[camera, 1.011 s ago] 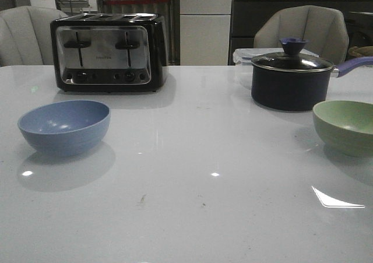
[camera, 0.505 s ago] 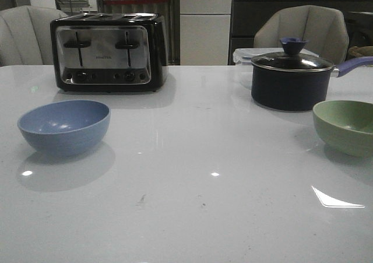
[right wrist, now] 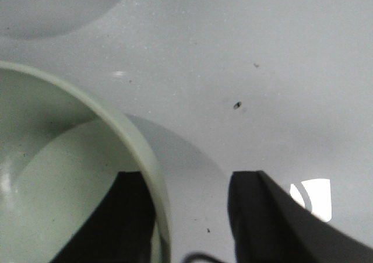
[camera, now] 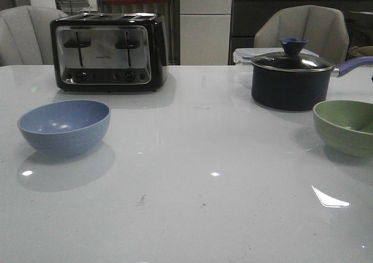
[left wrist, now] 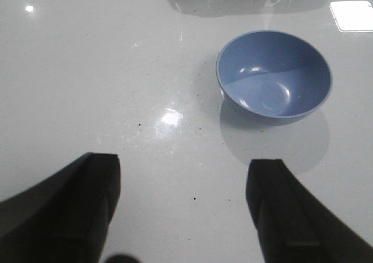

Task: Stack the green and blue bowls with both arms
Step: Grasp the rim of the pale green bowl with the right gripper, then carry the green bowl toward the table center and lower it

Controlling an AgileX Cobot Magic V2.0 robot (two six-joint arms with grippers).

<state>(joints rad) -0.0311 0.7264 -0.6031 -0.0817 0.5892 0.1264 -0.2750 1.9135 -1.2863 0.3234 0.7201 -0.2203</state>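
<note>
Bowls unmoved since earlier. Right gripper [right wrist: 186, 216] spread, straddling green bowl [right wrist: 64, 175] rim. Left gripper [left wrist: 183, 210] spread, empty, short of blue bowl [left wrist: 274, 74].

On the white table [camera: 186, 216] stand two bowls, one blue bowl [camera: 64, 126] and one green bowl [camera: 345, 126], together with one four-slot toaster [camera: 108, 52], one dark lidded saucepan [camera: 291, 79] and one clear plastic container [camera: 243, 58] behind it. Two grey chairs [camera: 303, 32] stand beyond the table. Two grippers show, one left gripper [left wrist: 185, 210] and one right gripper [right wrist: 189, 216], each with two dark fingers.
</note>
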